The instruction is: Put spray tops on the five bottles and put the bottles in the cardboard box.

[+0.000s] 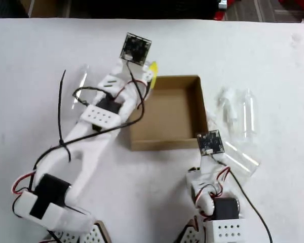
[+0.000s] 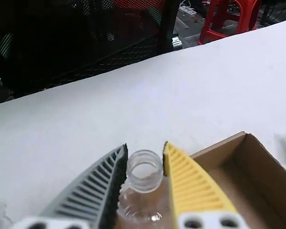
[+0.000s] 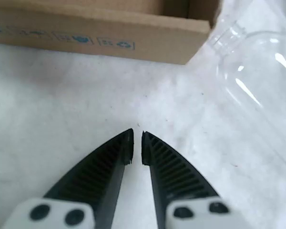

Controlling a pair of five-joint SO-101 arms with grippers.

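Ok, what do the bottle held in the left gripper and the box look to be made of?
Bottle: probably clear plastic, glossy; see-through wall and neck with bright highlights, though glass can't be ruled out. Box: brown cardboard, matte; dull tan walls with raw cut edges.

No print can be read.
A row of small blue printed symbols (image 3: 93, 42) is seen along the near outer wall of the cardboard box (image 3: 171, 45), but they are too blurred to be made out.

high: overhead | wrists: close, low (all share cardboard box (image 1: 167, 114))
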